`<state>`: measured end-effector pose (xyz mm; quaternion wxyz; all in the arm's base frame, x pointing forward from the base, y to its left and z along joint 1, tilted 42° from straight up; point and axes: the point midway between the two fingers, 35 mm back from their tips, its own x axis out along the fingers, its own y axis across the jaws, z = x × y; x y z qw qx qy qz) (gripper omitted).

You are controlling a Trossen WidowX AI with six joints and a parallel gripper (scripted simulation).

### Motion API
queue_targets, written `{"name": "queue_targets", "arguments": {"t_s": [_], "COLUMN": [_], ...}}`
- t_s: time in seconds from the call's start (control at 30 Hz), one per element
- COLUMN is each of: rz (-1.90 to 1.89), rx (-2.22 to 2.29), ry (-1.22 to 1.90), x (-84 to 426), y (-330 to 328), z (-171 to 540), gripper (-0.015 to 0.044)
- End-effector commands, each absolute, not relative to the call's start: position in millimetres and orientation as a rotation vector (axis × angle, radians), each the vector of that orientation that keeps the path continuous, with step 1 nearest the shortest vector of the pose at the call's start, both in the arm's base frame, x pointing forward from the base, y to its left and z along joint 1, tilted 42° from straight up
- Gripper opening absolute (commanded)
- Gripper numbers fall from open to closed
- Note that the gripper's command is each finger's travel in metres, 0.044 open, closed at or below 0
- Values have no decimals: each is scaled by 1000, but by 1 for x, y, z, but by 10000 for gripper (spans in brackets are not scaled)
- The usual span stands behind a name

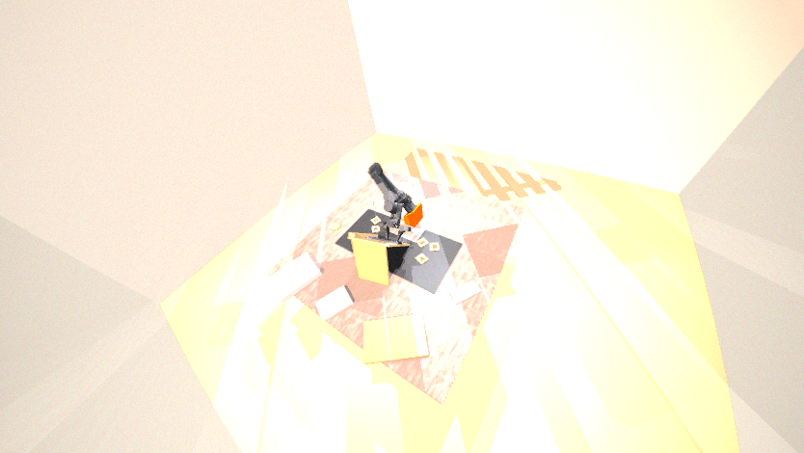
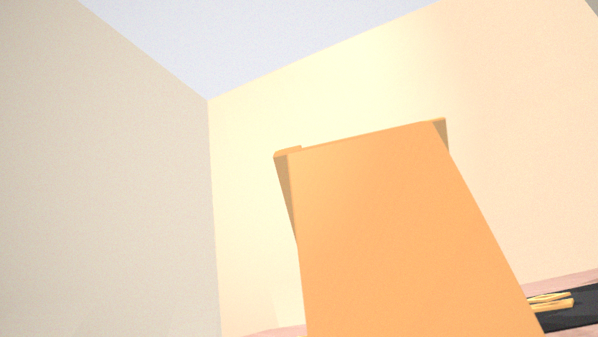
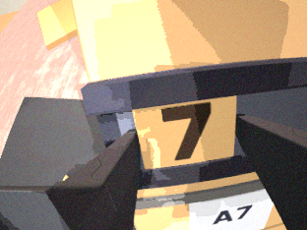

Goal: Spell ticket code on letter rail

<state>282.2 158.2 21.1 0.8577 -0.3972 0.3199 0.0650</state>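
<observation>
My gripper (image 3: 187, 129) (image 1: 393, 235) is shut on a light wooden tile marked 7 (image 3: 223, 130), one finger at each side. In the wrist view the tile sits between the dark upper and lower lips of the letter rail (image 3: 162, 86), a little in from the rail's left end. A white ticket (image 3: 202, 221) below the rail shows A7; a finger covers part of that area. The board (image 1: 370, 261) (image 2: 376, 230) stands upright, its back toward the top and exterior views. Several loose letter tiles lie on the dark mat (image 1: 430, 280), including one tile (image 1: 421, 258) nearest the front.
An orange block (image 1: 413, 215) is close beside the arm. White boxes (image 1: 292, 276) (image 1: 335, 303) and a yellow slab (image 1: 395, 339) lie in front of the board. A flat white item (image 1: 466, 292) lies right of the mat, near the counter edge. A small yellow item (image 1: 335, 228) lies left.
</observation>
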Motion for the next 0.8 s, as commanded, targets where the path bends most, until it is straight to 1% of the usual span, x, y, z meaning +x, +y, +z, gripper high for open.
{"name": "queue_targets", "arguments": {"t_s": [0.0, 0.77], "rz": [142, 141], "rx": [-831, -832], "ry": [667, 667], "x": [283, 289], "y": [157, 147], "z": [25, 35], "gripper": [0, 0]}}
